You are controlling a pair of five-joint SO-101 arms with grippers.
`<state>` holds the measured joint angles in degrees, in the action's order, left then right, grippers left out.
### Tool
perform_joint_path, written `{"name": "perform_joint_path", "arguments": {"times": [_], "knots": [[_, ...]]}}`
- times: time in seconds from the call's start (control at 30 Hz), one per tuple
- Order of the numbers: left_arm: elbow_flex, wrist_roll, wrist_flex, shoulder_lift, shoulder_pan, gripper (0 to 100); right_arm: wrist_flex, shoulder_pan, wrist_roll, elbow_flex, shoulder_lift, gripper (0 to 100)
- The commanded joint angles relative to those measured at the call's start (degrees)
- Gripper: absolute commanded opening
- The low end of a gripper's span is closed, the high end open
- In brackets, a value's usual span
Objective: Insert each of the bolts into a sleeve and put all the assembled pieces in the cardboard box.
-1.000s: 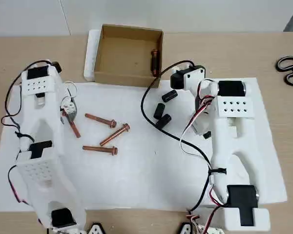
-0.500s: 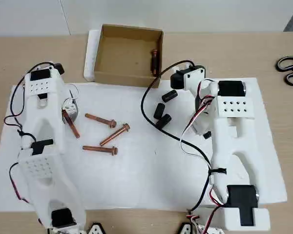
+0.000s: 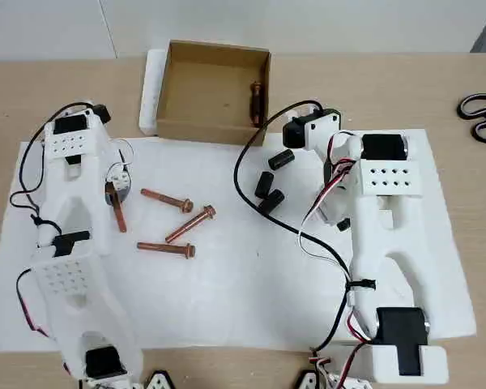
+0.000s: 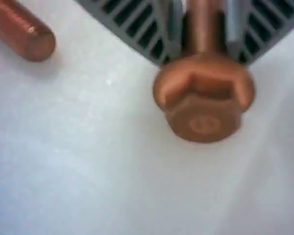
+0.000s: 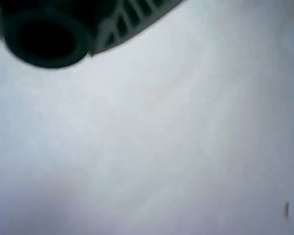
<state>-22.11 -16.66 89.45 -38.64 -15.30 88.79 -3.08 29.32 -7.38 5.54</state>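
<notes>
A copper bolt (image 4: 203, 100) with a flanged hexagonal head and smooth shank is over the white sheet (image 3: 251, 284) on the tabletop. The left gripper (image 3: 113, 193) has its jaws clamped on the shank, the arm folded low beside three loose bolts (image 3: 167, 198).

Sleeve (image 5: 45, 41) blurred; scissors (image 3: 479, 116) edge-cropped

Table (image 3: 373, 89): white sheet (image 3: 251, 300), cardboard box (image 3: 206, 131), scissors (image 3: 482, 113), maybe foam strip (image 3: 151, 89).
</notes>
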Motion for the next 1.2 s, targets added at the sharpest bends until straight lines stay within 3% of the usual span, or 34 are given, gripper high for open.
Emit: {"name": "perform_joint_path", "arguments": {"times": [0.0,0.33,0.57,0.8,1.0,1.17], "knots": [[-0.8,0.4,0.6,0.1,-0.3,1,0.0,0.0,-0.6,0.3,2.9,0.8],[-19.3,0.5,11.1,7.8,3.5,1,0.0,0.0,-0.6,0.6,3.1,0.6],[-19.0,6.2,11.0,17.1,9.1,1,3.5,-2.6,-0.8,0.4,10.0,0.4],[-17.9,14.2,11.1,25.8,9.2,0,4.1,-6.6,-7.8,0.4,18.2,0.5],[-14.5,9.3,11.0,36.9,12.6,0,9.5,-10.9,-14.9,0.1,27.0,0.5],[-10.0,4.8,10.9,48.4,17.6,0,10.1,-11.3,-15.5,-4.2,34.6,0.4]]}}
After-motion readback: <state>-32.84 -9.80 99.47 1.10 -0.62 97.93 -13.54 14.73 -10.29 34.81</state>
